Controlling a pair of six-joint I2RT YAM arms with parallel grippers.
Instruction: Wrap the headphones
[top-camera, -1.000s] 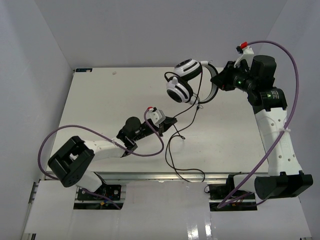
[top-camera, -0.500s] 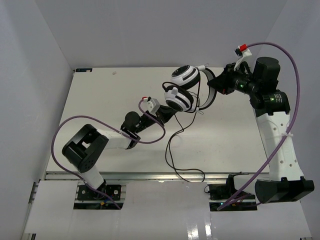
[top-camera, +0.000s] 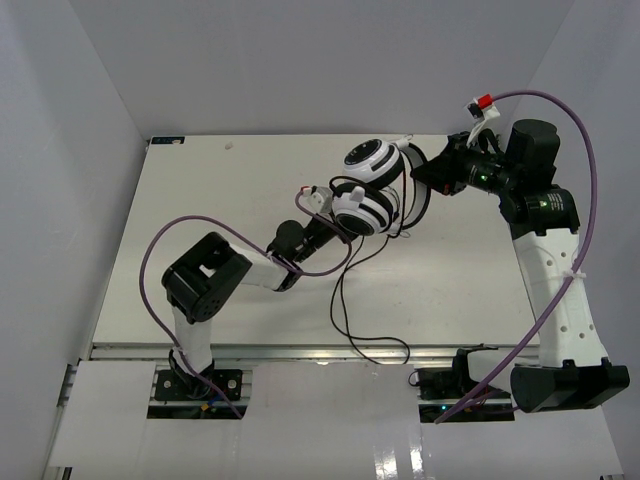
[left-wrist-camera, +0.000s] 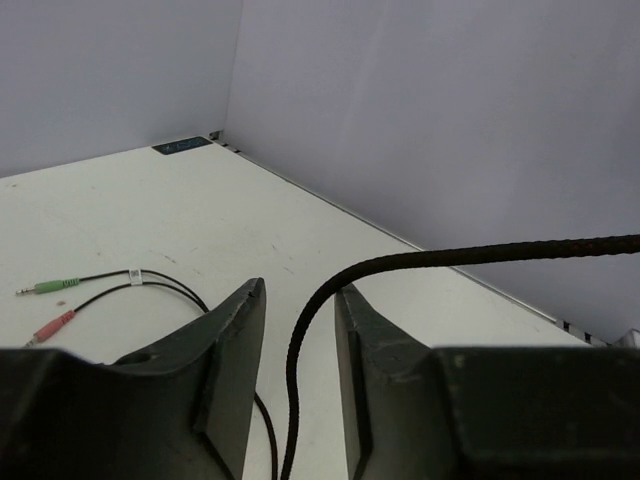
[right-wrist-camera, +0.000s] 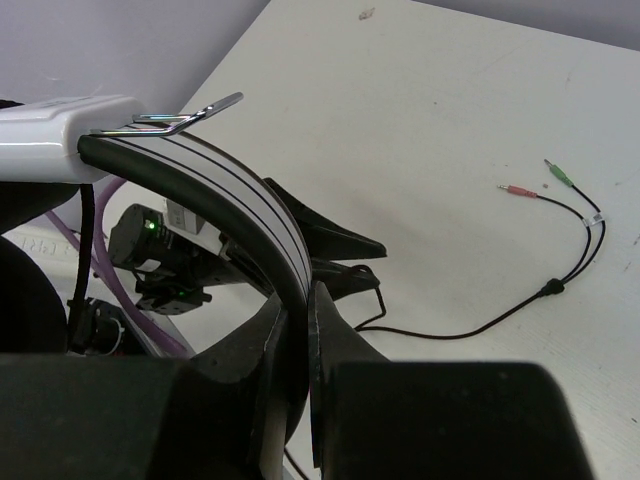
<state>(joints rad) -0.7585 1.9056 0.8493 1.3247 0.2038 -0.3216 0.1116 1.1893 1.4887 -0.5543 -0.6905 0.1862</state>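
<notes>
Fingers (right-wrist-camera: 338, 345) of right gripper (right-wrist-camera: 298, 330) clamp headphones (top-camera: 375, 185) at headband (right-wrist-camera: 230, 200) (cups (top-camera: 362, 208) pointing left); left gripper (left-wrist-camera: 300, 300) parted around cord (left-wrist-camera: 480, 253).

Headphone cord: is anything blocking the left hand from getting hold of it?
Nothing visible. The cord runs through the gap between the left hand's two fingers, which stand apart without pinching it. The right hand grips the headphones by the band.

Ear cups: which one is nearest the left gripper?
The lower cup in the top view, right beside the left gripper; the other cup sits farther back.
</notes>
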